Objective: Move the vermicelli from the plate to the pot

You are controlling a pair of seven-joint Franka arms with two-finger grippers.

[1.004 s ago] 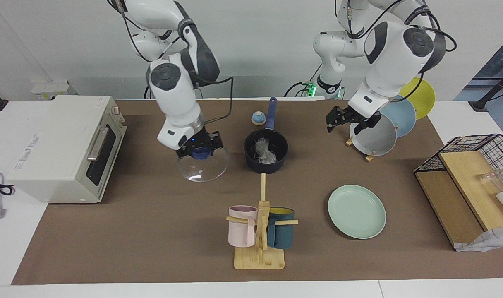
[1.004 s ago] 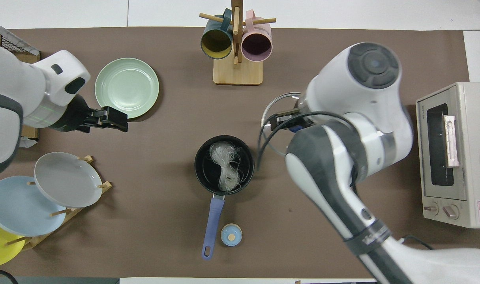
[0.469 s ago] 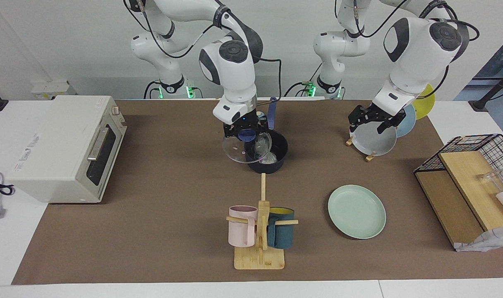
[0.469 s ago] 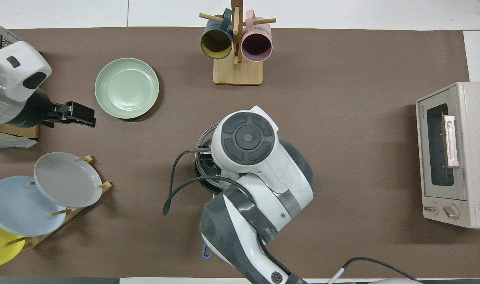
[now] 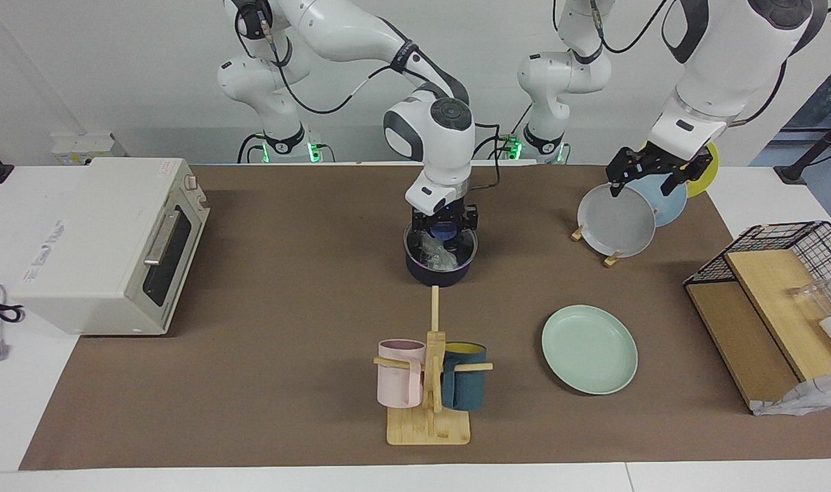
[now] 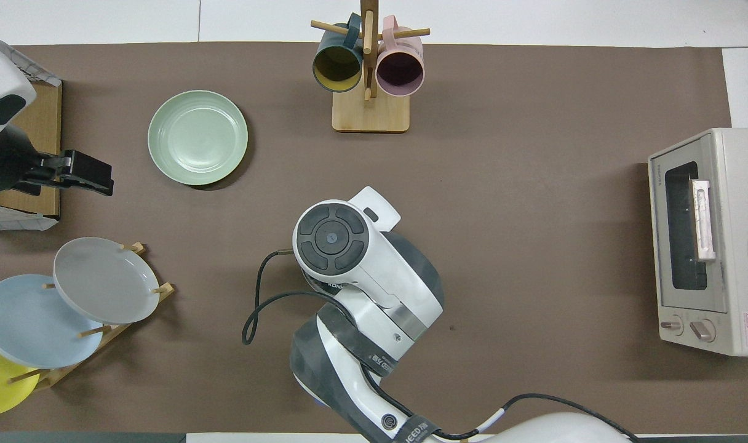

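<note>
Brown mat [image 5: 265, 383] covers the table, and on it one white toaster oven [image 5: 108, 246] stands well apart from the right gripper, toward the right arm's end. One wire basket [image 5: 784, 256] stands at the left arm's end. One rack [image 5: 610, 258] holds three plates on edge: grey [image 5: 617, 222], light blue and yellow. One wooden stand [image 5: 429, 424] carries two mugs, pink [image 5: 400, 372] and dark teal [image 5: 465, 386], hung by their handles so that they stay tidy.

One mint-green plate [image 5: 590, 348] lies flat and empty, well apart from both grippers. One dark pot [image 5: 437, 270] stands directly under the right gripper [image 5: 444, 232], and the vermicelli [image 5: 434, 254] shows inside it as a whitish clump; I cannot count the clumps. The right gripper is clamped on the blue knob of one glass lid [image 5: 415, 244], which lies level on the pot's rim, I judge to cover the noodles. The transfer itself seems done.

The left gripper [image 5: 651, 174] hangs over the plate rack and waits, its fingers apart and holding nothing.
</note>
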